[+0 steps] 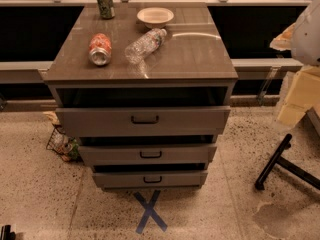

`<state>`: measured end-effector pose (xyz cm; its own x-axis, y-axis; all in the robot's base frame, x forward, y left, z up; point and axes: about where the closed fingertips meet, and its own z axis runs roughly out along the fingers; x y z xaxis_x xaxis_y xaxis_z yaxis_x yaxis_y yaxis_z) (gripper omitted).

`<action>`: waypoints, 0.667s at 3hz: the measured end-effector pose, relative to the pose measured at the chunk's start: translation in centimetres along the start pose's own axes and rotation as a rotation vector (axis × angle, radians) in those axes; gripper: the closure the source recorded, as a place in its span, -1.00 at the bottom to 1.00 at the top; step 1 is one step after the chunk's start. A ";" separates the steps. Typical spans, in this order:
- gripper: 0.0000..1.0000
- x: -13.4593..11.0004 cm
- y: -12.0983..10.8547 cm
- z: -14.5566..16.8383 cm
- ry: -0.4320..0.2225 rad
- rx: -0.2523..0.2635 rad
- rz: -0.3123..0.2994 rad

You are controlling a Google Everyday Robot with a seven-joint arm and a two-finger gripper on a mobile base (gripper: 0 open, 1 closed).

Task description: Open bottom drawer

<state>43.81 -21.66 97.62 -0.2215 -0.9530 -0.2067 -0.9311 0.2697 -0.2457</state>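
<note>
The bottom drawer (150,179) is the lowest of three grey-brown drawers in a cabinet (145,69). It has a low, wide front with a small dark bar handle (152,179). Its front stands a little forward, with a dark gap above it. The middle drawer (148,154) and the taller top drawer (144,120) also stand slightly out. My gripper (280,161) shows as a pale piece at the right, part of the white and cream arm (302,84). It hangs over the floor, well to the right of the cabinet and apart from every drawer.
On the cabinet top lie a tipped red can (100,49) and a clear plastic bottle (145,45). A green can (105,1) and a white bowl (155,17) stand there too. A wire basket (62,144) sits on the floor at the cabinet's left. A blue tape X (149,212) marks the floor in front.
</note>
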 end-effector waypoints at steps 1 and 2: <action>-1.00 0.0 0.0 0.0 0.000 0.000 0.000; -1.00 0.4 -0.2 1.0 -0.041 0.012 0.035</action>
<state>44.18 -21.98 96.63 -0.2420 -0.9366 -0.2536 -0.9194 0.3049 -0.2487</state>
